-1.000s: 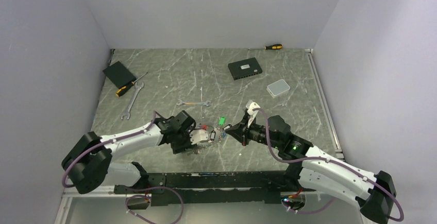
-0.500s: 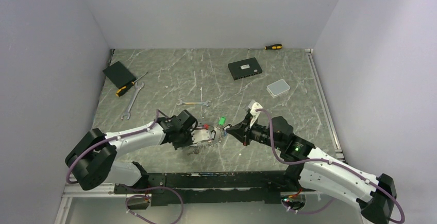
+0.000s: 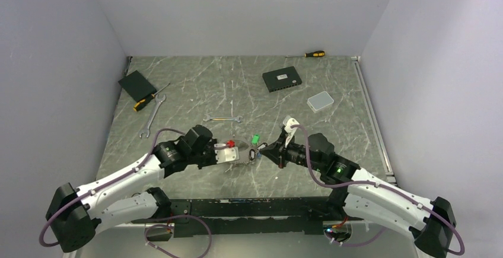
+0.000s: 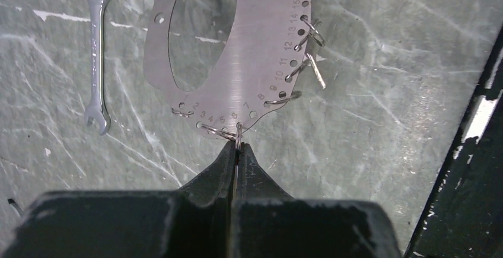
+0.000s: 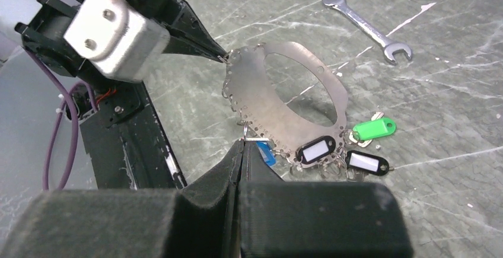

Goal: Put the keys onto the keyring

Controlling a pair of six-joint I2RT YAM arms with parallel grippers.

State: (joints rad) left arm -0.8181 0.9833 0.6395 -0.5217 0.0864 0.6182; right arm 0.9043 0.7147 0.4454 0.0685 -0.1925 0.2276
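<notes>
The left end effector [image 4: 237, 149] is pinching shut on a small loop at the rim of the keyring [image 4: 249, 62]. The right end effector [image 5: 243, 145] is clamping another loop opposite, the hoop hanging between them over the near bench [image 3: 196, 92]. Tagged keys [image 5: 315, 150] are dangling at its right side (green, black, blue). A white box [image 3: 320, 101] is sitting shut, far right.

The raised keyring [image 4: 249, 62] blocks the near middle; a spanner [image 4: 98, 44] lies just beyond.
</notes>
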